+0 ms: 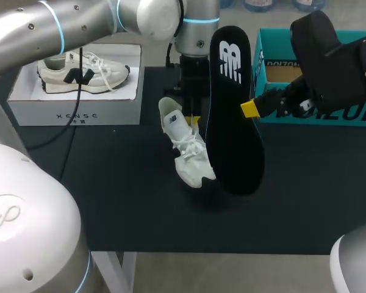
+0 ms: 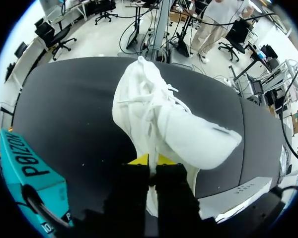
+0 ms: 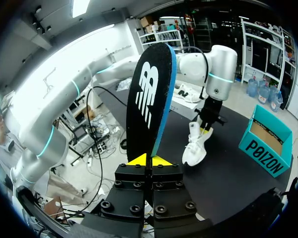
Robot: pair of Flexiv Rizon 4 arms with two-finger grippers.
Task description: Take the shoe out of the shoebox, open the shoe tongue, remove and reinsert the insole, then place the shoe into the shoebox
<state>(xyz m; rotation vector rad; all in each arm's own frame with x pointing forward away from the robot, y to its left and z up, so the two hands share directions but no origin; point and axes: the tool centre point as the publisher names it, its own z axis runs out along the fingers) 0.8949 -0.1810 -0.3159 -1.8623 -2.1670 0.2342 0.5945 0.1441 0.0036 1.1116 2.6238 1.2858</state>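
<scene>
Tabletop (image 1: 110, 195) black, white shoe (image 1: 186, 146) centred, insole (image 1: 232, 110) aloft, teal shoebox (image 1: 354, 116) right

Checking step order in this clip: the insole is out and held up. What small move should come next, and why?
Probably the right gripper should tilt the black insole down toward the opening of the white shoe. The insole is fully out, held upright in the air, and the left gripper holds the shoe beside it, so reinsertion looks due.

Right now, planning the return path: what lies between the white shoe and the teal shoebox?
In the head view, the black insole, held in the right gripper, stands between the white shoe and the teal shoebox.
</scene>
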